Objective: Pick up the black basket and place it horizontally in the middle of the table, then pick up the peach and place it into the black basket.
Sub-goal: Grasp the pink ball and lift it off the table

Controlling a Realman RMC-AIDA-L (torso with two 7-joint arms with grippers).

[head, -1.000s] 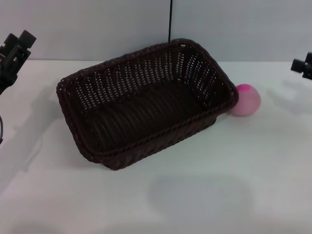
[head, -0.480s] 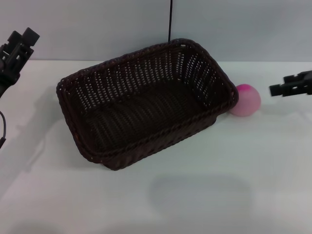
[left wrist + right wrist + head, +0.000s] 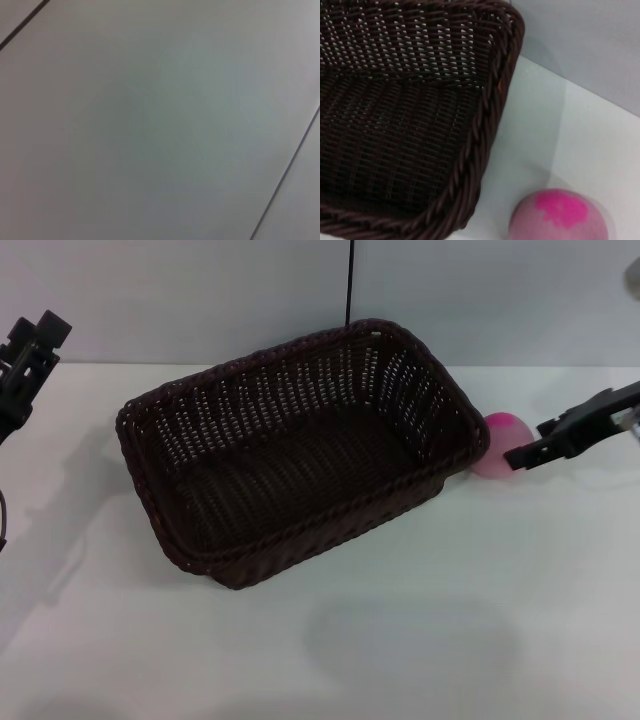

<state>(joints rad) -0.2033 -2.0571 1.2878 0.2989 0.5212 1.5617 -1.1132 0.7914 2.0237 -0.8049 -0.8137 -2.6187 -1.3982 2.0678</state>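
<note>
**Approaching the Peach: Right Arm Is the Near Arm**

Head view. The black basket (image 3: 300, 450) sits open side up near the middle of the table (image 3: 420, 640), its long axis running from about 8 o'clock to 2 o'clock, not yet square to the table edge. The peach (image 3: 497, 445) rests on the table just beside the basket's 3 o'clock corner, touching it or nearly so. The right gripper (image 3: 522, 454) reaches in from 3 o'clock, its tip overlapping the outer edge of the peach; the peach therefore lies toward 9 o'clock from the tool. Its opening cannot be judged from this angle, and nothing is seen in its hold. The left gripper (image 3: 28, 345) stands raised at the basket's 9 o'clock side, well apart from the peach (idle by the look of it); its opening cannot be read either.

Left wrist view. Only a plain grey surface crossed by thin dark lines appears.

Right wrist view. The peach (image 3: 560, 217), magenta patch uppermost, lies close to the basket's braided corner rim (image 3: 490, 125), with a narrow strip of table between them.

Judgement: the right arm is the nearer one, and little clearance exists on the basket side.
</note>
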